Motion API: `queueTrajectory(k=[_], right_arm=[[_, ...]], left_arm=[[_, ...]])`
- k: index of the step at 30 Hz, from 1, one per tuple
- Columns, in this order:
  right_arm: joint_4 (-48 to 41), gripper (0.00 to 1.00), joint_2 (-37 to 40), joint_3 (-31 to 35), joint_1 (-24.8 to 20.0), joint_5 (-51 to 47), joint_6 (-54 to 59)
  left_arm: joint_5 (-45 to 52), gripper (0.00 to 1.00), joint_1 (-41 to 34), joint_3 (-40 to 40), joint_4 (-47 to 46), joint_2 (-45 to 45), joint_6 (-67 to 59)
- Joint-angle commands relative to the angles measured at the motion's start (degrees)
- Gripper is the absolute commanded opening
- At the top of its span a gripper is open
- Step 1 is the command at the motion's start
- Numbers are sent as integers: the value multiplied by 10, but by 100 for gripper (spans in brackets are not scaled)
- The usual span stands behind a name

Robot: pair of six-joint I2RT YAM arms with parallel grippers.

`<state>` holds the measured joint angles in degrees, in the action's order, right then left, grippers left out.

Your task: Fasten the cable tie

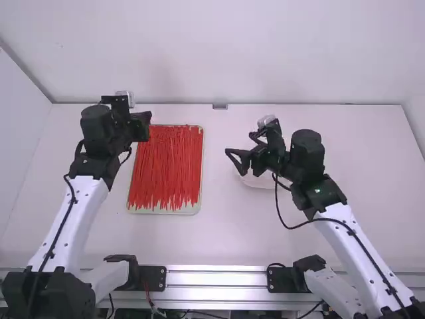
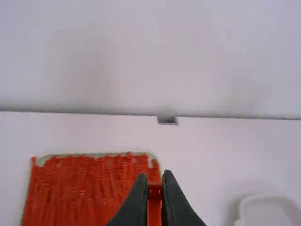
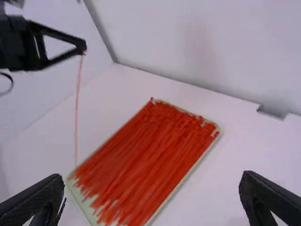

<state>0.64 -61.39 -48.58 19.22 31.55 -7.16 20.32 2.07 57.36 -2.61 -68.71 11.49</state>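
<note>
Red tie [image 3: 76, 108] in left tool [image 2: 153, 179]

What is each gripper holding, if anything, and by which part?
The left gripper pinches a single red cable tie by its upper end; the rest hangs free. The right gripper is open and holds nothing.

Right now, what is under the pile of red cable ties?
A pale tray: its rim peeks out around the pile of red cable ties. The tray's floor is covered.
</note>
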Motion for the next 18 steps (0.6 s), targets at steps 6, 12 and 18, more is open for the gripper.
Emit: queueTrajectory(k=[6, 12, 18], right_arm=[[115, 99, -66, -17, 31, 59, -75], [179, 99, -103, -17, 56, 61, -101], [216, 99, -119, -17, 79, 52, -100]], left_arm=[[59, 2, -70, -19, 73, 10, 26], [24, 2, -125, -19, 104, 10, 26], [18, 2, -160, -20, 135, 10, 37]])
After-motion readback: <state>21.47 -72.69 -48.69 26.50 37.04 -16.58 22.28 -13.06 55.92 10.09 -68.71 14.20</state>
